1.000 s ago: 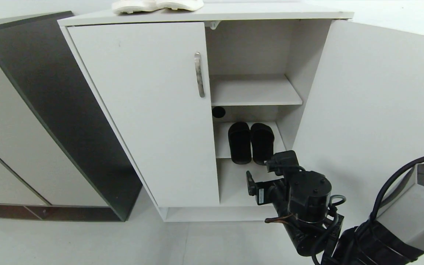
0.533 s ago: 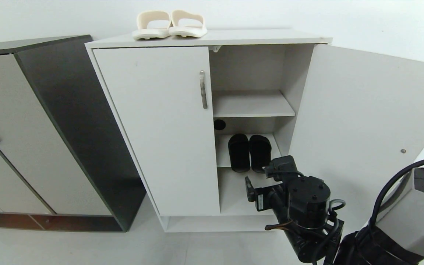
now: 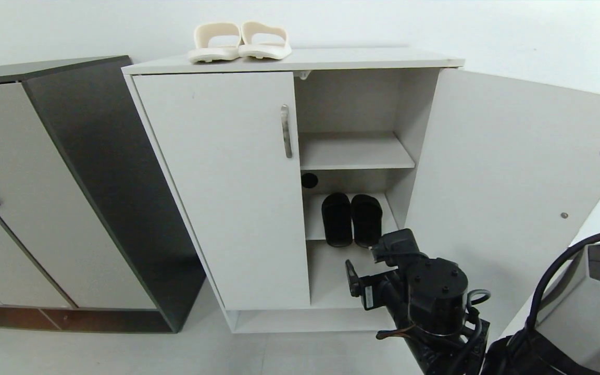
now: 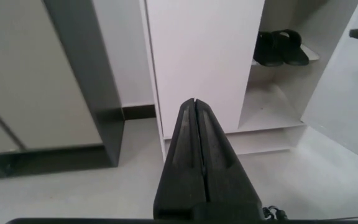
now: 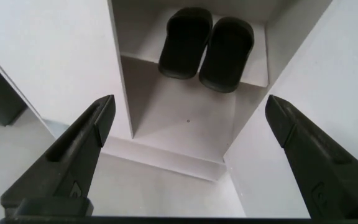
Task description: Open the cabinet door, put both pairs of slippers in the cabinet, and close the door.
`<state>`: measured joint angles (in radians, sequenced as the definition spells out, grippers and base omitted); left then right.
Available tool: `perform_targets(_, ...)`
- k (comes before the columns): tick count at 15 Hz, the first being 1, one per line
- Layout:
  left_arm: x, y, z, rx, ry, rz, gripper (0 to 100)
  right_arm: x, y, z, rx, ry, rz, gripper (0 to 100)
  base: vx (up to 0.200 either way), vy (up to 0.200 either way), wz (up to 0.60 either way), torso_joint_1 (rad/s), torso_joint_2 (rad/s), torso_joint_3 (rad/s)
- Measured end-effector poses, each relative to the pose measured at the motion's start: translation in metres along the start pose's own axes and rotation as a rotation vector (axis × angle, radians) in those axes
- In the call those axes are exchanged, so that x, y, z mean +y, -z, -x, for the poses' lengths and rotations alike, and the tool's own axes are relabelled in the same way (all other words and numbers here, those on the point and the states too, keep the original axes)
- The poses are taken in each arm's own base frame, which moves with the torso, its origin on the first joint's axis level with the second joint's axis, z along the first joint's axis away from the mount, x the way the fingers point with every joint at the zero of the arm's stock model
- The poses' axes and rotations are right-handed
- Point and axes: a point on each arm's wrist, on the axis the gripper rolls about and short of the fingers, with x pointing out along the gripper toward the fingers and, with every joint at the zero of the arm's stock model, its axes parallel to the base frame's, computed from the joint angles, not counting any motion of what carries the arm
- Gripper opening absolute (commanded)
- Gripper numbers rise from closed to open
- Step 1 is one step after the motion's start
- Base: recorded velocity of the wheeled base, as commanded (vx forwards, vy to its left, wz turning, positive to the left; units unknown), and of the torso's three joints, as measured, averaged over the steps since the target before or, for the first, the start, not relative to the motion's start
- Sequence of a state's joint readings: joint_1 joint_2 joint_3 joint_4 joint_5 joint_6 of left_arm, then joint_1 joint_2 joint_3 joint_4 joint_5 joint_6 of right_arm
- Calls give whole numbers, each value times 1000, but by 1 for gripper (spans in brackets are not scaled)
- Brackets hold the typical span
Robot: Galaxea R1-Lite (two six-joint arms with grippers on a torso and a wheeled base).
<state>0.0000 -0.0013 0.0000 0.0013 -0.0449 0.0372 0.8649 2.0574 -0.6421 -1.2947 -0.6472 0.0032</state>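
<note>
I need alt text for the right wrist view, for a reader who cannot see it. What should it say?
The open right gripper faces the open side of a white cabinet, where a pair of black slippers lies side by side on a shelf, with a lower shelf beneath it.

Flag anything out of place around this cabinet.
The cream slippers sit on top of the cabinet, not inside it, while the black slippers are on a shelf inside. The right door stands wide open. Nothing looks spilled, askew or damaged.
</note>
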Motion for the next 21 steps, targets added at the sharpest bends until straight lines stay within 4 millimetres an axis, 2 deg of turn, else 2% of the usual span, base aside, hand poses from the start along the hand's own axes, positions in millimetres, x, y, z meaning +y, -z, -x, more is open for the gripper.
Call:
perform_targets(13,0,0,0,0,0,0,0,-5,5,0,-5,16,29,100,0,200,0,3,1,1)
perform_targets(21,0,0,0,1,-1,4,0,-12,4,-2,-28,16,42,100,0,0,0,0,0,0)
